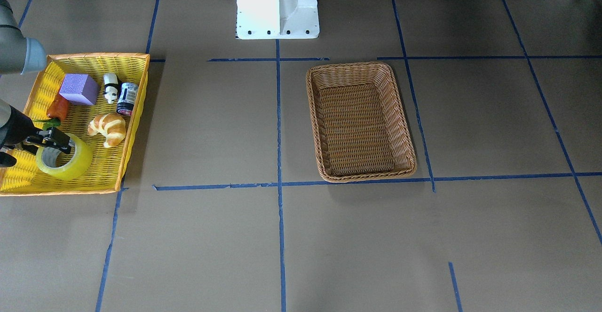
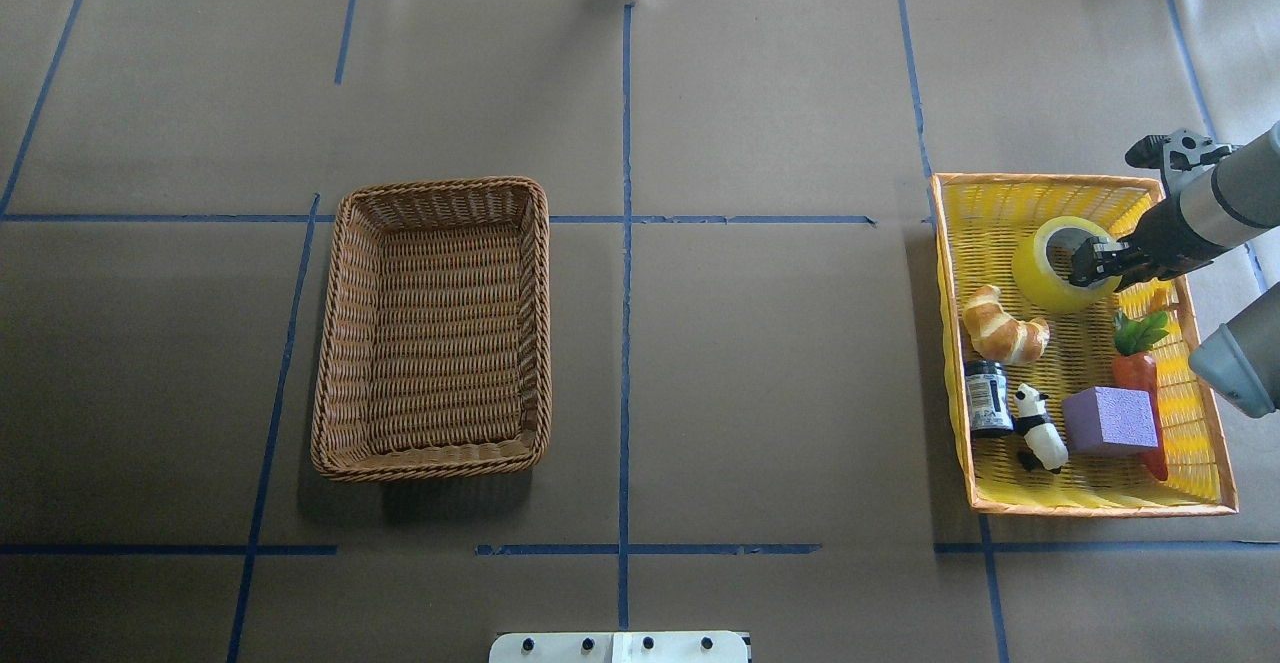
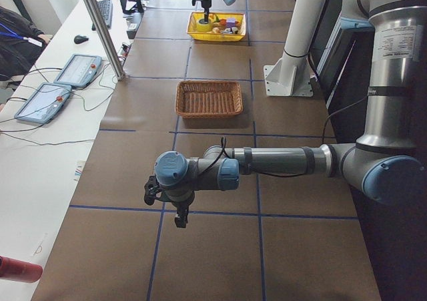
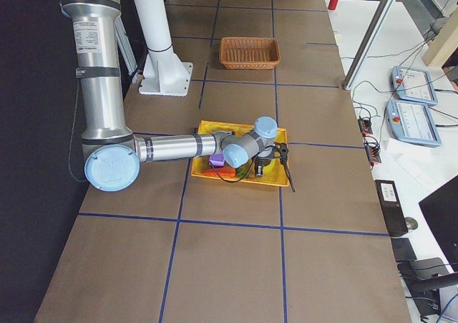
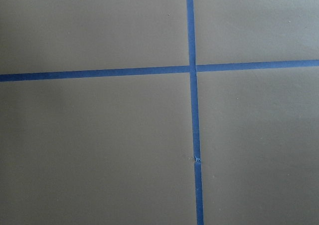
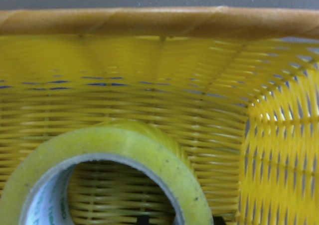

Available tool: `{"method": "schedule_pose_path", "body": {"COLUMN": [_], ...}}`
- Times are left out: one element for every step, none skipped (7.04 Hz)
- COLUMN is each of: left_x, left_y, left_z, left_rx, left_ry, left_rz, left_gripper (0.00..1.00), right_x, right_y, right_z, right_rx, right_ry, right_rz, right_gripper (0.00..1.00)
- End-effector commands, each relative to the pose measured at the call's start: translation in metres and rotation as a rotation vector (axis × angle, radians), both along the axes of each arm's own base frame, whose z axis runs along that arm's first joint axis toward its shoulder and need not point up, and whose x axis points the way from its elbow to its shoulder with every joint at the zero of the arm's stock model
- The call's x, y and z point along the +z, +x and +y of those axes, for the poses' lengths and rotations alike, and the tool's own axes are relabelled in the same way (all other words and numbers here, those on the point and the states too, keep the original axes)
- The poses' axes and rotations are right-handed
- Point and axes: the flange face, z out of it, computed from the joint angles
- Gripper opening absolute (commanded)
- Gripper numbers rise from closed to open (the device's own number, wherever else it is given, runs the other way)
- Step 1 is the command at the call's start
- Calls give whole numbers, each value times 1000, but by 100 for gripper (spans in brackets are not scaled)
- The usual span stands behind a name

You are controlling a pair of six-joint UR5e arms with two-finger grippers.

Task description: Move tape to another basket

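The tape (image 1: 70,164), a yellow roll with a white core, lies hole-up in the yellow tray (image 1: 99,56), also seen in the overhead view (image 2: 1040,278) and close up in the right wrist view (image 6: 124,145). My right gripper (image 1: 59,143) is down over it (image 2: 1090,265), one finger inside the core and one outside its wall, jaws open with a gap still showing. The brown wicker basket (image 1: 350,66) stands apart, with nothing in it (image 2: 443,186). My left gripper (image 3: 179,217) hangs far off over bare table; it is open.
The yellow tray (image 2: 1040,180) also holds a croissant (image 2: 1003,328), a dark jar (image 2: 988,398), a panda figure (image 2: 1040,428), a purple block (image 2: 1108,421) and a carrot (image 2: 1140,368). The robot's white base (image 1: 277,6) stands behind the wicker basket. Blue tape lines cross the brown table.
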Motion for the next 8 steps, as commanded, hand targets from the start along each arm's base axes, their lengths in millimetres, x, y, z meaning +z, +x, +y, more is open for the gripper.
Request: {"method": "schedule_pose_path", "body": {"left_x": [0,0,0,-1,-5,-16,-23,-35], "left_y": [0,0,0,0,0,0,0,3], "left_z": [0,0,0,0,-1,-1,-3,-7], "left_rx": [-1,0,0,0,0,-1,-5,-1], "left_ry": [-2,-1,-1,2,8,30,41,63], "left_rz": [2,2,2,1,1,1,1,2], "left_gripper": [100,100,100,100,100,100,100,100], "right_x": [-4,-10,-20,-39,-63,-94,-130,-165], "right_y": [5,21,38,56,65,60,30,-17], "right_z": [-3,-8,-14,-21,-21,-27,-36,-33], "right_rx": [10,37,69,104,129,207,252,252], "right_ry": [6,12,27,58,85,34,-23,-76], "right_rz": [-4,-15,-26,-46,-69,-113,-162,-206], "right_gripper": [0,0,0,0,0,0,0,0]}}
